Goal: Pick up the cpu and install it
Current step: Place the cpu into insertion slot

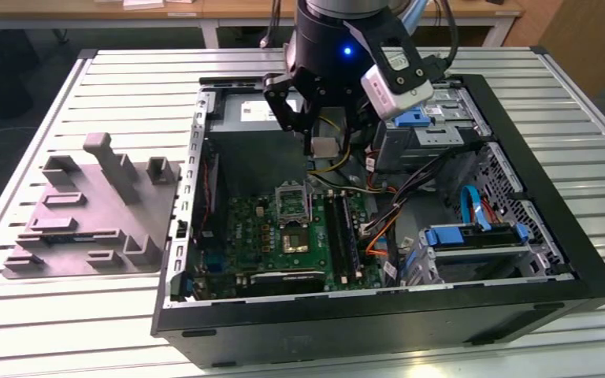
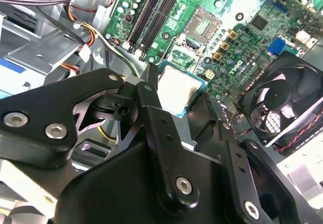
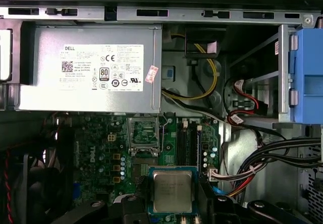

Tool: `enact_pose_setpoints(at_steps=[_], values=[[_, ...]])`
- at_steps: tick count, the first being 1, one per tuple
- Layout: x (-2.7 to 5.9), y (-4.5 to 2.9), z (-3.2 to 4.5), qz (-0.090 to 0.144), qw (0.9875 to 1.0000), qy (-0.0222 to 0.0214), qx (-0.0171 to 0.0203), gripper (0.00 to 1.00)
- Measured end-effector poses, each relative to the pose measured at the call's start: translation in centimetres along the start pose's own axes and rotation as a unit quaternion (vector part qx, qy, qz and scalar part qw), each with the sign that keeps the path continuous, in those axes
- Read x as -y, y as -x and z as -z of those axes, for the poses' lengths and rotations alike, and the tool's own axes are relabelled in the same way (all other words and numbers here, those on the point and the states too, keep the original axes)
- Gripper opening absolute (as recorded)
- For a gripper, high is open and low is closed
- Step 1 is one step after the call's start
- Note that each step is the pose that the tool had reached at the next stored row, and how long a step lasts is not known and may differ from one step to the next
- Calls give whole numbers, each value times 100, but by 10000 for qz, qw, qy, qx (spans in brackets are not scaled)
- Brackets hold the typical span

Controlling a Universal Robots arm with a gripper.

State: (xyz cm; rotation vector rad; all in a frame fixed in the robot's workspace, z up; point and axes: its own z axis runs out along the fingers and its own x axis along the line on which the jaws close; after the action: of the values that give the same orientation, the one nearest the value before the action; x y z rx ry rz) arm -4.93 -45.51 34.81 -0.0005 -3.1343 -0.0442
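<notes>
My gripper (image 1: 324, 147) hangs over the open computer case (image 1: 554, 236), shut on the cpu (image 1: 326, 146), a small flat square chip with a silvery top. In both wrist views the cpu (image 3: 172, 190) (image 2: 177, 87) sits between the black fingers (image 2: 149, 90), held level above the green motherboard (image 1: 265, 236). The metal-framed socket (image 3: 145, 133) (image 2: 203, 25) lies on the board below and a little ahead of the chip, with its frame (image 1: 292, 201) standing open.
A grey power supply with a white label (image 3: 91, 67) fills the case's far end. Cables (image 3: 272, 158) and blue drive bays (image 1: 471, 236) crowd the exterior view's right. A black fan (image 2: 280, 103) sits beside the board. A grey fixture (image 1: 92, 213) lies on the slatted table.
</notes>
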Motion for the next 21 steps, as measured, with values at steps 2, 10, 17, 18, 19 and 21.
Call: enact_pose_setpoints(at_steps=[2, 10, 17, 18, 19, 21], values=[[6, 0, -8, 0, 10000, 0, 0, 47], [22, 1, -51, 0, 10000, 0, 0, 47], [47, 1, -87, 1, 10000, -1, 0, 47], [57, 1, -94, 1, 10000, 0, 0, 47], [64, 0, -103, 0, 10000, 1, 0, 47], [79, -6, -122, 1, 10000, 0, 0, 47]])
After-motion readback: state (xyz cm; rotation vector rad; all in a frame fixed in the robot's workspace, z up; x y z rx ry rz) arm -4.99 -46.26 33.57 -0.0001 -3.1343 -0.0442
